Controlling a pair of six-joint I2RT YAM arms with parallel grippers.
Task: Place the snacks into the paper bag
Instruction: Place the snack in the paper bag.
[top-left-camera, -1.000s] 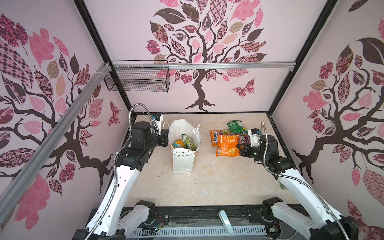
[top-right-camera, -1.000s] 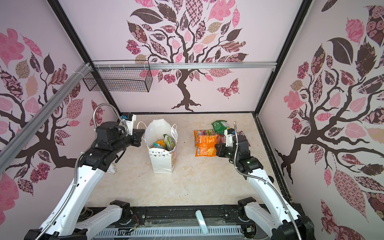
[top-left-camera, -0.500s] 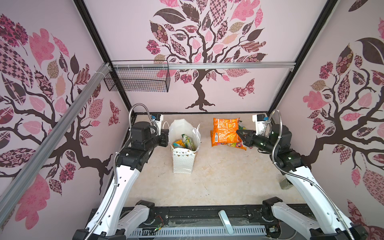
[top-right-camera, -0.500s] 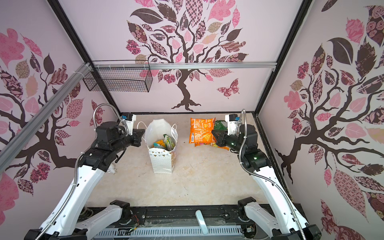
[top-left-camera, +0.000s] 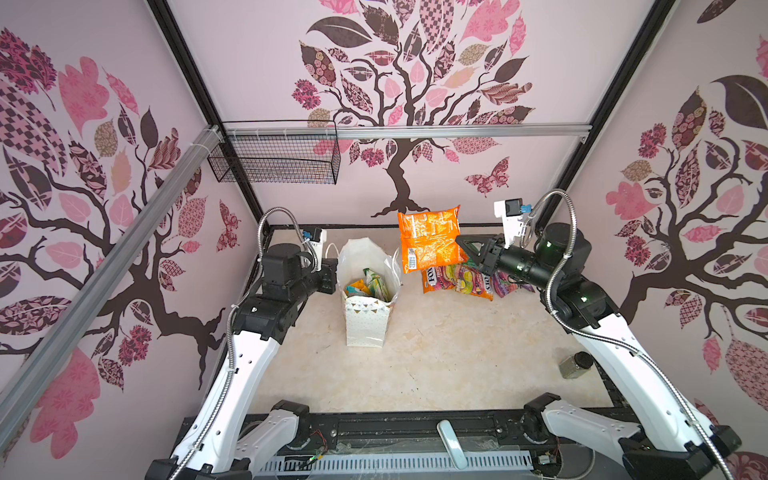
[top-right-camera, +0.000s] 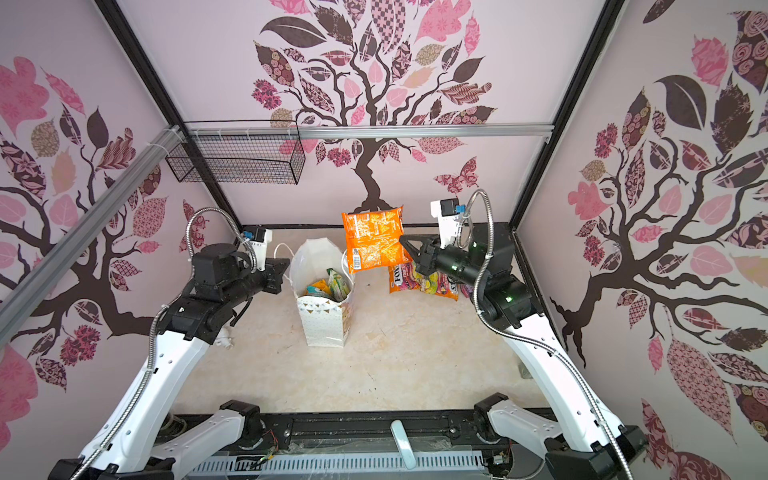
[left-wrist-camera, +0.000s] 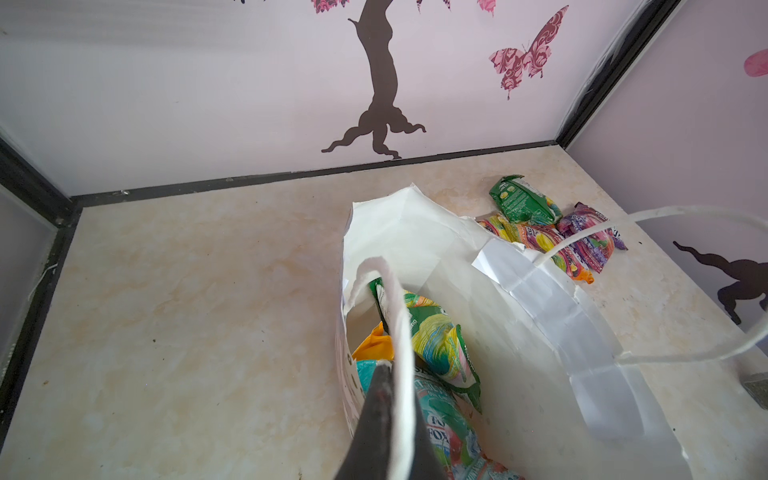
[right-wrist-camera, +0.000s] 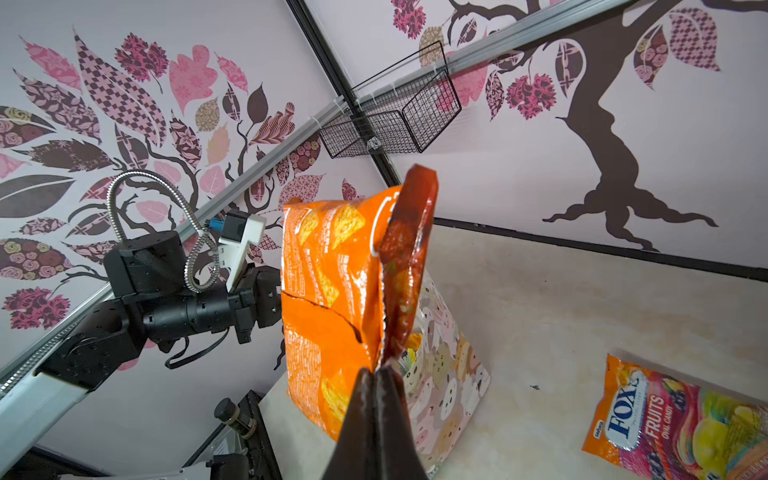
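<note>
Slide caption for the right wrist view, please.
Right gripper shut on an orange snack pouch held aloft, paper bag behind it.

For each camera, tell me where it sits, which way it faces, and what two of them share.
Top views: high above the robot's base, looking down over the table; both arms show.
Left wrist: on the left arm, looking into the paper bag; left gripper shows, shut on its string handle.
Right wrist: on the right arm, facing the left arm; right gripper shows, shut on the orange pouch.
Shared: both wrist views show the bag.
</note>
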